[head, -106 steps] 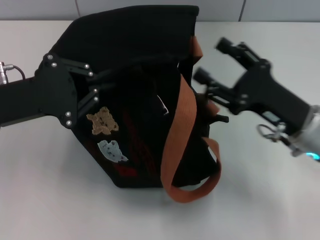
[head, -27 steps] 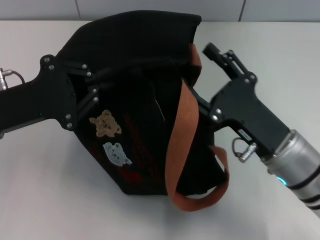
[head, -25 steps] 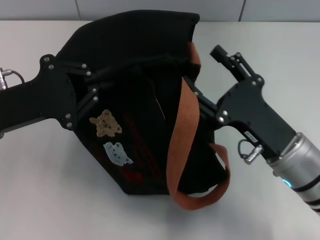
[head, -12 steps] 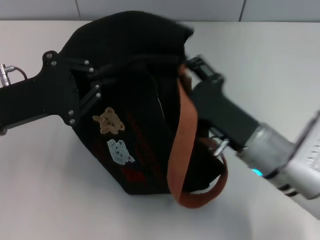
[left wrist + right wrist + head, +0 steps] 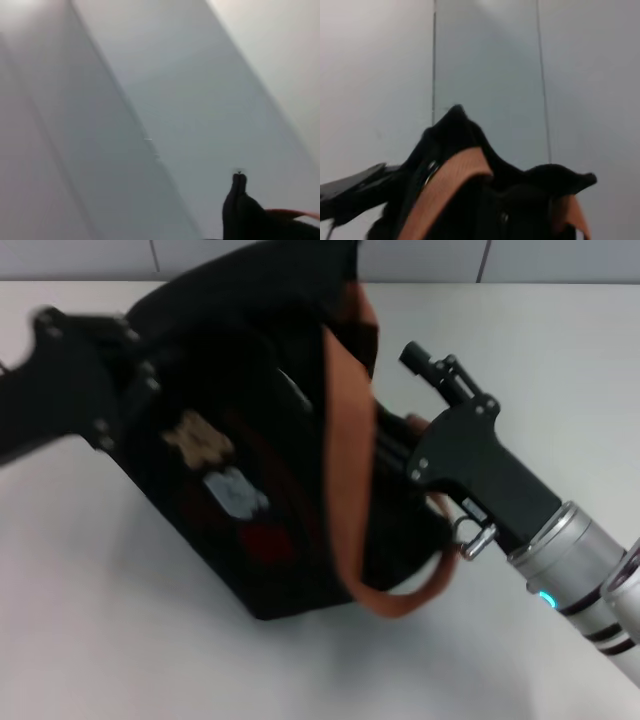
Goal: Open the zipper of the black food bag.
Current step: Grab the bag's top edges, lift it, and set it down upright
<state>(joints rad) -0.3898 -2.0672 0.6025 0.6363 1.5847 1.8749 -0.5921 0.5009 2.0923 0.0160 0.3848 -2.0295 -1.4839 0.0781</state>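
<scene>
lying tilted on the white tabletop (image 5: 120, 640), the boxy black fabric food bag with rust-brown straps (image 5: 260, 490) has its top rim turned up and away from the robot, its bear-patch front facing the camera. the black left gripper (image 5: 105, 390) sits against the bag's left upper corner; its fingers are closed on the fabric, though they merge with the dark cloth. the black right gripper (image 5: 405, 430) presses into the bag's right side just beside the rust-brown strap (image 5: 340, 470), one finger (image 5: 425, 362) sticking up clear of the fabric, the other hidden, but the gripper is open. the black zipper along the rim and its pull tab cannot be made out in any view. judging by the layout, the rim runs left to right between the two claws, up and leftward from the right gripper, which looks the better placed to reach it.
</scene>
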